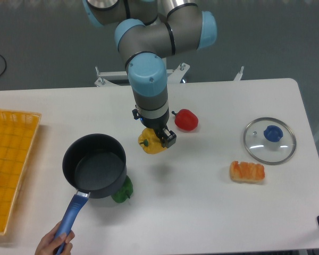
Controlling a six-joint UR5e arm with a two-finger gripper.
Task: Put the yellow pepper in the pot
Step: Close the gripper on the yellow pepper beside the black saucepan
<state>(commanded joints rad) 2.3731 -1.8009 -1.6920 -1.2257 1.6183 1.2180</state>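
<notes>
From my remote seat: the gripper (158, 139) points straight down with its jaws closed on the yellow pepper (151, 144), gripping it from the top, so the pepper sits under the wrist, just right of the pot (94, 166) and near the middle of the white surface (212, 212). There's a soft shadow on the surface a little below the pepper, so I judge it's lifted clear rather than resting, though I can't be sure. The pot is empty inside, mouth open upward, and a person's hand (54, 241) at the bottom edge grips its blue handle (72, 215), apparently holding the pot up, since the green pepper (124, 192) is partly tucked under the pot's right side. Red pepper (186, 120) lies just right of the gripper, apart from it. Glass lid (269, 140) with blue knob is well off to the right, so the pot opening isn't blocked. An orange bread-like item (247, 171) lies below the lid, and a yellow basket (10, 170) sits at the left edge. My read: grasp done, carry to the pot is next; a short move left, then release over the opening. Risk: pot is hand-held, it may shift.
</notes>
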